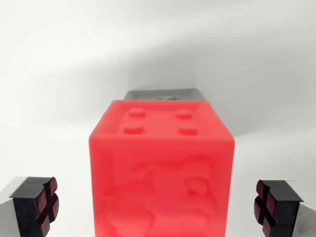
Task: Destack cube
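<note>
Currently the red cube [161, 170] fills the frame's centre down to 6 o'clock, four studs on top, with a grey block [165, 94] showing just behind it at 12 o'clock. You are at the approach step, judging by this: gripper [158, 207] wide open, fingertip pads [45, 205] at 8 and 4 o'clock, clear of both faces. Next you likely advance, centre the cube, then close. White surface [59, 74] all round.

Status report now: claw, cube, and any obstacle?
Claw open, fingers either side of red cube, not touching. Grey block partly hidden behind the cube. Nothing blocking.
</note>
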You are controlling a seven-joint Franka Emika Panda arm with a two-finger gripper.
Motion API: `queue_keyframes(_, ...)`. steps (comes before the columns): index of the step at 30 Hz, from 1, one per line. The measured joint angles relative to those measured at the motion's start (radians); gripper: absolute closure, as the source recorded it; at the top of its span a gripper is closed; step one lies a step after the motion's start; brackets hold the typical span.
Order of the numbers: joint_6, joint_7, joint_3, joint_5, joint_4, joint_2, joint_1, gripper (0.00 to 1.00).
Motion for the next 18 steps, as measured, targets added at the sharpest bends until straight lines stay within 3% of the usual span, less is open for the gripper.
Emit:
queue_keyframes(7, 0.038, 0.006, -0.008, -0.009, 0.004, 0.042, 0.006, 0.0)
queue_keyframes(17, 0.064, 0.008, -0.017, -0.011, 0.008, 0.071, 0.014, 0.0)
queue_keyframes(18, 0.064, 0.008, -0.017, -0.011, 0.008, 0.072, 0.015, 1.0)
